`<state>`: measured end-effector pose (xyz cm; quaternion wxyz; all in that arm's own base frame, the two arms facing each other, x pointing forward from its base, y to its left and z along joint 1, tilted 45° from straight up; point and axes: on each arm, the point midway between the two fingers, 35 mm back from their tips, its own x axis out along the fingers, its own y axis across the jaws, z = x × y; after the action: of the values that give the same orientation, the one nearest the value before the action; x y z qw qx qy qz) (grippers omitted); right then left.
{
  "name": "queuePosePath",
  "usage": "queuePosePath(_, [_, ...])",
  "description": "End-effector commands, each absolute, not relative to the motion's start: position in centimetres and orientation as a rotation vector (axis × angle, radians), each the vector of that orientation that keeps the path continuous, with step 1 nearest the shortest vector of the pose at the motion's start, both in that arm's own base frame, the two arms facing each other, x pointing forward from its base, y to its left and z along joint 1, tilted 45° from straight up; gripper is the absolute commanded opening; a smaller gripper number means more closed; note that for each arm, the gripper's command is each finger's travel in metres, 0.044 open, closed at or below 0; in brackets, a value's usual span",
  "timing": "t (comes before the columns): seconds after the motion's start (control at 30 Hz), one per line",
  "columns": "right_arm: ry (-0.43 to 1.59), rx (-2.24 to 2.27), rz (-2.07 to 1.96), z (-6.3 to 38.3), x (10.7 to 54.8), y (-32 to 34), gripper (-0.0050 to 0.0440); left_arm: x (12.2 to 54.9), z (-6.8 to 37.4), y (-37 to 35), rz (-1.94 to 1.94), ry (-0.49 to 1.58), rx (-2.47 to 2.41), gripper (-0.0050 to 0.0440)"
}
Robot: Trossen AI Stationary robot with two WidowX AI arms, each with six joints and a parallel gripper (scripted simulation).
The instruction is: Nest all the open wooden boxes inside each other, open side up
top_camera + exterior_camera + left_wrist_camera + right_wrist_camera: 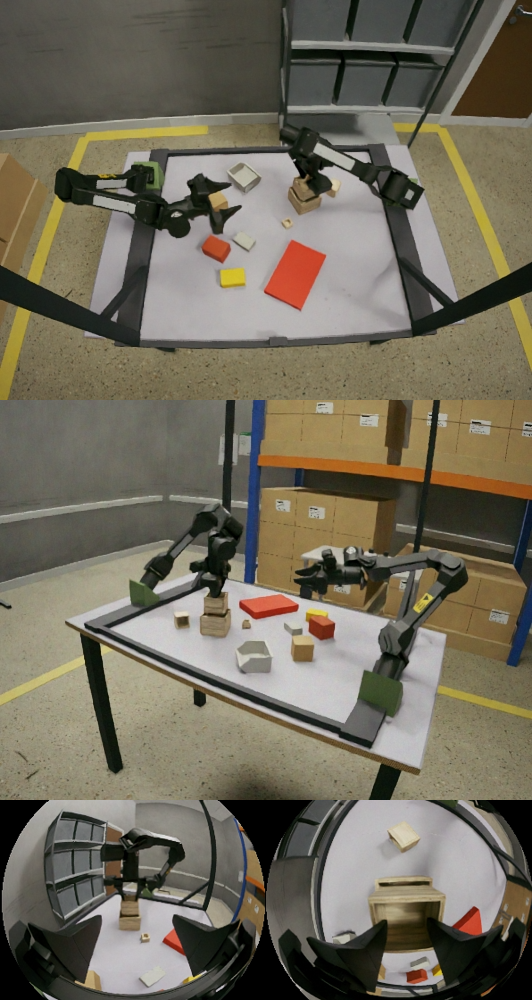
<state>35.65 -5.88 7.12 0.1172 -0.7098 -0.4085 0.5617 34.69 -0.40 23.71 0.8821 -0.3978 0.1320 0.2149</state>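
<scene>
"Where was the right claw (311, 186) (216, 593) (129, 901) (407, 922)?"

"Over the stack, pointing down, its fingers partly apart and its tips within the mouth of a medium, open wooden box (302, 189) (216, 604) (129, 908) (406, 895). It held that box, seemingly from inside, mouth up toward its wrist."

"And below it?"

"The biggest pale-brown wooden box (304, 204) (215, 624) (129, 923) (403, 880) stood upright on the table. The medium one overlapped its opening, but I couldn't tell how far in it sat."

"The smaller boxes?"

"A small, light wooden box (334, 188) (181, 620) (403, 837) lay on its side near that claw, toward its own arm's base. A tiny wooden box (287, 223) (246, 624) (145, 937) sat on the other side of it, hollow upward."

"Any other container?"

"A grey, open, angular bin (244, 176) (254, 658) (344, 937) stood mouth up, between the two claws but off toward the shelving side."

"The left claw (236, 195) (297, 580) (138, 919)?"

"Wide open, gripping nothing. A plain tan cube (218, 201) (302, 649) (92, 980) rested on the table below it, and a red block (216, 248) (321, 627) (417, 975) lay off to its right."
</scene>
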Motion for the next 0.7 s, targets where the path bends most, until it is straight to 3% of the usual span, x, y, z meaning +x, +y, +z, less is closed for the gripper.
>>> queuePosePath(0.0, [-1.195, -2.095, 1.638, 7.50, 35.67, -5.64, 0.0285, 34.59, 24.22, -0.43, 0.440, 0.260, -0.838, 0.0400])
queuePosePath(0.67, [-1.196, -2.096, 1.636, 6.83, 35.70, -4.83, 0.0285, 34.59, 24.22, -0.43, 0.440, 0.260, -0.838, 0.0400])
